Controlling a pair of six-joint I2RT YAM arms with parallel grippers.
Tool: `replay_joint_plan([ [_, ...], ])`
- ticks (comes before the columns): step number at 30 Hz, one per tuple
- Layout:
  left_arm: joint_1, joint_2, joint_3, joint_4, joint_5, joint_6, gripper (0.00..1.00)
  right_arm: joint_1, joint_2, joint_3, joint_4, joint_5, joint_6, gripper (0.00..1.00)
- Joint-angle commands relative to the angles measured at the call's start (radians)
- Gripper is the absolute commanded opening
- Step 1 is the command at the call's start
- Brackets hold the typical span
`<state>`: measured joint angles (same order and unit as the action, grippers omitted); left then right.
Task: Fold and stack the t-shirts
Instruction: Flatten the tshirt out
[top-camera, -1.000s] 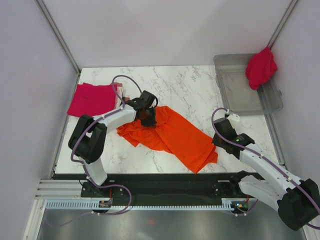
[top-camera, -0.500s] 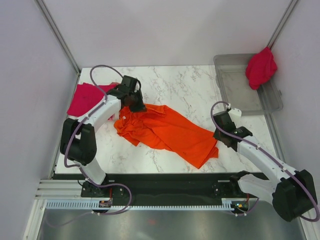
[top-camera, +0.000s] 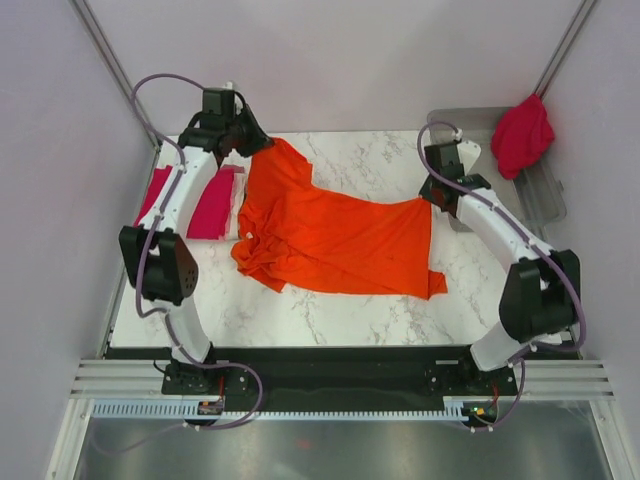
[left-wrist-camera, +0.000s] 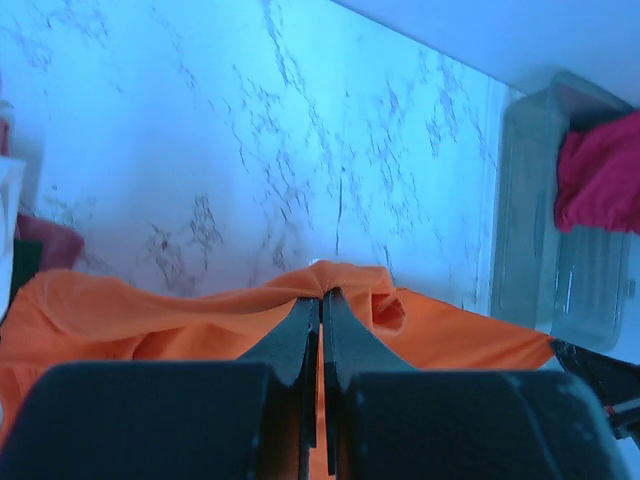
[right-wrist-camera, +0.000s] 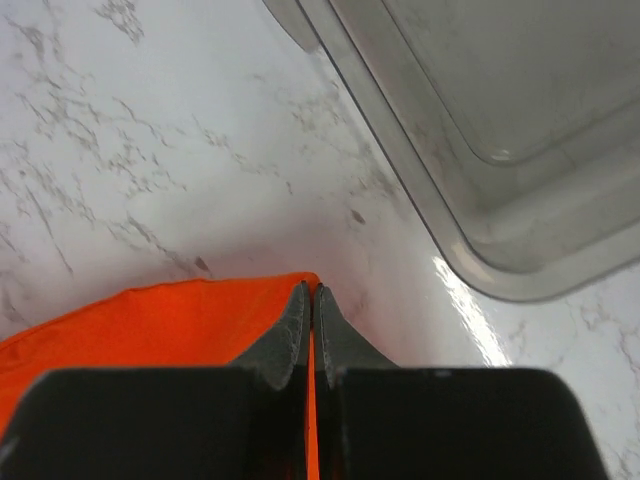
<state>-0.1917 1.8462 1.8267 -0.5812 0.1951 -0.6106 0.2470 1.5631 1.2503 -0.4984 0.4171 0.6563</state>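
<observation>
The bright orange t-shirt (top-camera: 335, 240) is stretched across the middle of the marble table. My left gripper (top-camera: 262, 148) is shut on its far left corner, which bunches at the closed tips in the left wrist view (left-wrist-camera: 321, 292). My right gripper (top-camera: 429, 198) is shut on the shirt's right corner, pinched in the right wrist view (right-wrist-camera: 312, 287). A folded crimson-magenta t-shirt (top-camera: 212, 205) lies at the left, under my left arm. Another crimson t-shirt (top-camera: 521, 135) hangs over the grey bin's far right corner and shows in the left wrist view (left-wrist-camera: 600, 185).
The clear grey plastic bin (top-camera: 478, 175) stands at the back right, close behind my right gripper; its rim (right-wrist-camera: 430, 215) shows in the right wrist view. White walls and metal posts enclose the table. The table's front edge runs below the shirt.
Both arms have swung toward the back of the table. The left gripper carried the shirt's corner up and back, the right did the same with the other corner, and the shirt spread out between them.
</observation>
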Motion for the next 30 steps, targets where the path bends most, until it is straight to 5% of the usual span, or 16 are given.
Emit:
replay_joint_plan([
  [1, 0.024, 0.134, 0.135, 0.004, 0.014, -0.054, 0.02, -0.026, 0.135, 0.154, 0.029, 0.002, -0.015, 0.0],
  [7, 0.087, 0.324, 0.354, 0.079, 0.056, -0.136, 0.02, -0.061, 0.388, 0.446, 0.04, 0.018, -0.029, 0.0],
  [12, 0.112, 0.3, 0.39, 0.107, 0.138, -0.135, 0.02, -0.075, 0.448, 0.615, 0.04, -0.072, -0.098, 0.0],
  [21, 0.112, -0.106, 0.129, 0.08, 0.188, -0.085, 0.02, -0.075, 0.171, 0.492, 0.047, -0.357, -0.181, 0.0],
  [30, 0.121, -0.382, 0.362, -0.15, 0.124, -0.018, 0.02, -0.075, -0.142, 0.58, -0.032, -0.569, -0.208, 0.0],
])
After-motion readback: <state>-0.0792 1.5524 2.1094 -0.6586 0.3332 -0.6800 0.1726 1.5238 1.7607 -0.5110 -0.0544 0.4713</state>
